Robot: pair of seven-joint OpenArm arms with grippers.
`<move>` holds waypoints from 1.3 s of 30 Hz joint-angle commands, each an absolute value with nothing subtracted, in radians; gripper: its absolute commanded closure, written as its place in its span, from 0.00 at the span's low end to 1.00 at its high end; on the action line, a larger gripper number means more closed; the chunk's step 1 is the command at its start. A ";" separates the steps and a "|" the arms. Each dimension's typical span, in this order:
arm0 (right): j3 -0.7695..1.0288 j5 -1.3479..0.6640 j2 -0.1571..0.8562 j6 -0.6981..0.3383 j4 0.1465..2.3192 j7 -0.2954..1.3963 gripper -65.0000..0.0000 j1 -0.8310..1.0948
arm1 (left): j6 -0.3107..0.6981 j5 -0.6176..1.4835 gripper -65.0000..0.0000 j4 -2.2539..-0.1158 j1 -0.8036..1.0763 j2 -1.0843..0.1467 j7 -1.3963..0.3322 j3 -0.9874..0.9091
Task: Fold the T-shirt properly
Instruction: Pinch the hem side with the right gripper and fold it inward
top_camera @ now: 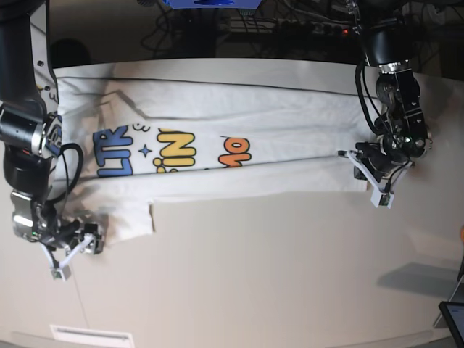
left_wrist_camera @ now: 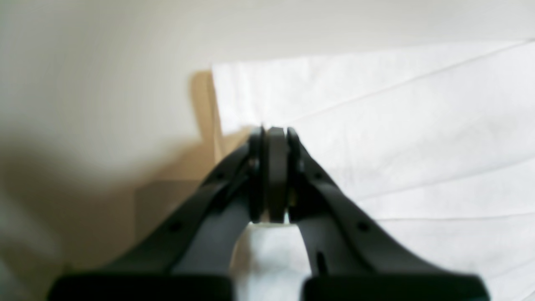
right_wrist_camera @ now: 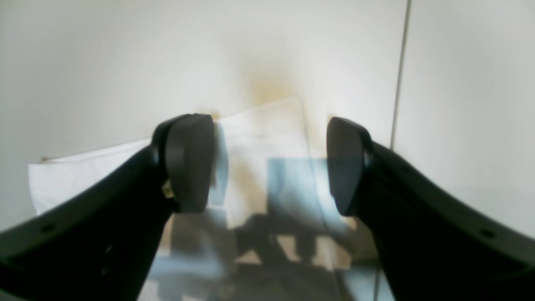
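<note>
The T-shirt (top_camera: 217,123) lies spread sideways across the table, print up, with blue, yellow and orange letters showing. My left gripper (top_camera: 368,177) is at the shirt's right edge. In the left wrist view this gripper (left_wrist_camera: 273,175) is shut, and white cloth (left_wrist_camera: 267,251) shows pinched between its fingers; the rest of the T-shirt (left_wrist_camera: 397,146) spreads to the right. My right gripper (top_camera: 72,255) hovers off the shirt's lower left corner. Seen from its wrist, the right gripper (right_wrist_camera: 267,167) is open with nothing held; a white shirt corner (right_wrist_camera: 83,184) lies beyond it.
The beige table (top_camera: 275,268) runs forward of the shirt, with a seam line (right_wrist_camera: 400,83) in its surface. A dark flat device (top_camera: 453,313) sits at the right front corner. Cables and equipment (top_camera: 290,22) crowd the back edge.
</note>
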State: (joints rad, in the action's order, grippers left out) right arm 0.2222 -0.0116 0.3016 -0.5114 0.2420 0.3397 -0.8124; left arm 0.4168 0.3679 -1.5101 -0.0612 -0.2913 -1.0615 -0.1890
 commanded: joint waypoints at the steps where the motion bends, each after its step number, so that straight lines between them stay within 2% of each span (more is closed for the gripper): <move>1: 0.223 -0.018 0.312 -0.515 0.248 0.329 0.37 -0.851 | 0.412 0.372 1.00 -1.526 -0.079 -0.309 -1.044 -0.196; 9: 0.223 -0.018 0.312 -0.515 0.245 0.334 0.38 -0.849 | 0.412 0.372 1.00 -1.526 -0.079 -0.308 -1.047 -0.196; 11: 0.223 -0.016 0.312 -0.515 0.245 0.334 0.42 -0.848 | 0.412 0.372 1.00 -1.526 -0.079 -0.309 -1.047 -0.196; 14: 0.223 -0.016 0.312 -0.515 0.245 0.334 0.61 -0.846 | 0.412 0.372 1.00 -1.526 -0.079 -0.309 -1.047 -0.197; 18: 0.223 -0.016 0.312 -0.513 0.243 0.334 0.99 -0.846 | 0.412 0.372 1.00 -1.526 -0.079 -0.309 -1.047 -0.196; 23: 0.223 -0.016 0.311 -0.469 0.243 0.335 1.00 -0.846 | 0.412 0.372 1.00 -1.526 -0.079 -0.306 -1.049 -0.196; 30: 0.231 -0.018 0.311 -0.473 0.286 0.361 1.00 -0.848 | 0.412 0.372 1.00 -1.526 -0.079 -0.306 -1.049 -0.196; 39: 0.231 -0.018 0.311 -0.475 0.424 0.535 1.00 -0.840 | 0.412 0.372 1.00 -1.526 -0.079 -0.306 -1.049 -0.196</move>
State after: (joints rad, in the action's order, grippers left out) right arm 0.2272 -0.0086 0.2981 -0.4728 0.4046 0.5537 -0.8032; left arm 0.4168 0.3679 -1.5101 -0.0612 -0.2909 -1.0618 -0.1890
